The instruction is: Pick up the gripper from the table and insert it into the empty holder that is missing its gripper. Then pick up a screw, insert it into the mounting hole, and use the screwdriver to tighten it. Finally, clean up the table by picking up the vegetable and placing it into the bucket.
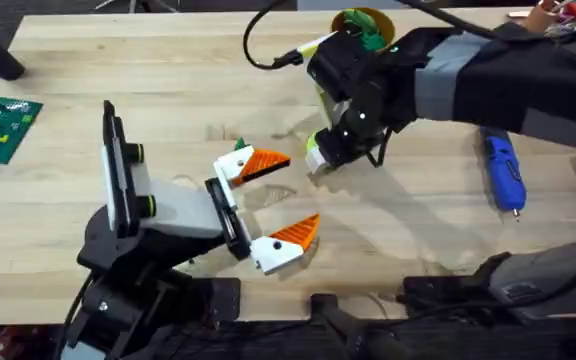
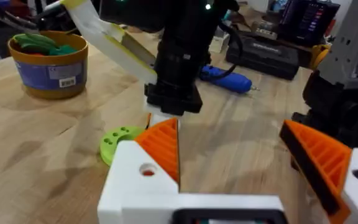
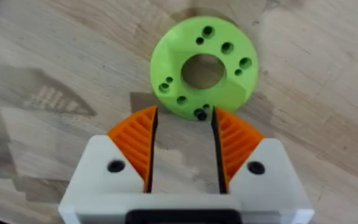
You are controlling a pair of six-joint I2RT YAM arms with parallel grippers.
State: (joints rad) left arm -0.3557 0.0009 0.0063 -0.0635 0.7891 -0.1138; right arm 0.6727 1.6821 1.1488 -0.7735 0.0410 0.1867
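A: Where do we put the gripper (image 3: 204, 68)?
B: It lies flat on the wooden table (image 1: 168, 60), a lime-green disc with 1 centre hole and smaller holes around it. In the right wrist view it sits just past the tips of the right gripper (image 3: 184, 127), and the near rim looks to be right at the orange pads (image 3: 135, 140) — we can't tell if it touches them.

A: Fingers on that one?
B: Spread apart, with bare table between them, nothing held. In the overhead view we see the right arm reaching in from the right side, its gripper (image 1: 320, 158) pointed down at the table near the middle.

A: And the left gripper (image 1: 286, 198)?
B: Wide apart too, empty. Its 2 orange pads show well apart in the overhead view, near the table's middle and pointing toward the right arm. In the left wrist view we see the green disc (image 2: 120, 142) on the table beyond the left fingers (image 2: 160, 149), partly hidden behind 1 of them, with the right arm's dark wrist standing over it.

A: The screwdriver (image 1: 502, 170)?
B: Blue, lying flat on the table at the right side, thin tip toward the near edge, well apart from both grippers.

A: The bucket (image 2: 50, 65)?
B: Yellow rim, blue label, at the far side of the table. Something green (image 2: 39, 43) lies inside it — we can't tell exactly what.

A: Anything else?
B: A green circuit board (image 1: 0, 125) lies at the table's left edge.
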